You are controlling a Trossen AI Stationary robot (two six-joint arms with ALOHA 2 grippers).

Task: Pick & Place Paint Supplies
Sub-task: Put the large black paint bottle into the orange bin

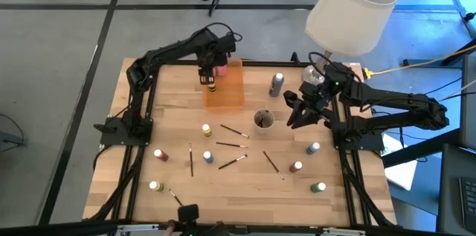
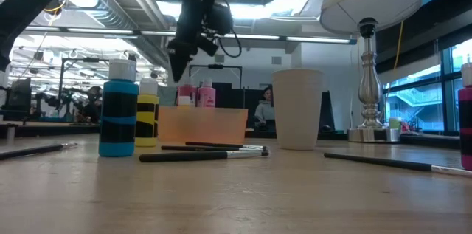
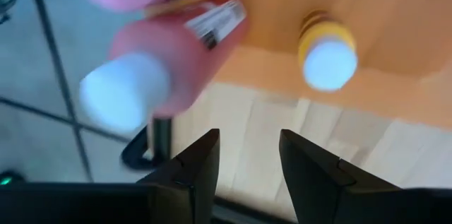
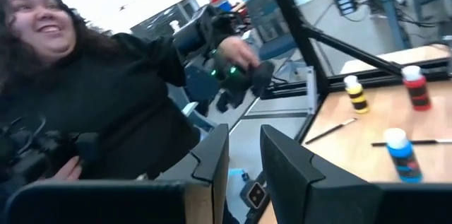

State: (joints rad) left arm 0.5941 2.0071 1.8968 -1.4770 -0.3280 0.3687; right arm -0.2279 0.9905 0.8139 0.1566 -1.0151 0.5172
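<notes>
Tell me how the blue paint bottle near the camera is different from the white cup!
In the low view, the blue paint bottle is blue with dark bands and a white cap; the cup is plain pale all over. The bottle is slim and capped, while the cup is wider and open on top. The bottle stands left, the cup further right. Both stand upright on the wooden table.

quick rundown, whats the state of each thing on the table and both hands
left hand: open, empty, over the orange tray's far end
right hand: empty, fingers slightly apart, right of the cup
orange tray: flat on the table, pink and yellow bottles standing in it
cup: upright
grey bottle: upright, capped
loose bottles, e.g. blue: upright, capped
paintbrushes: lying flat, scattered
</notes>
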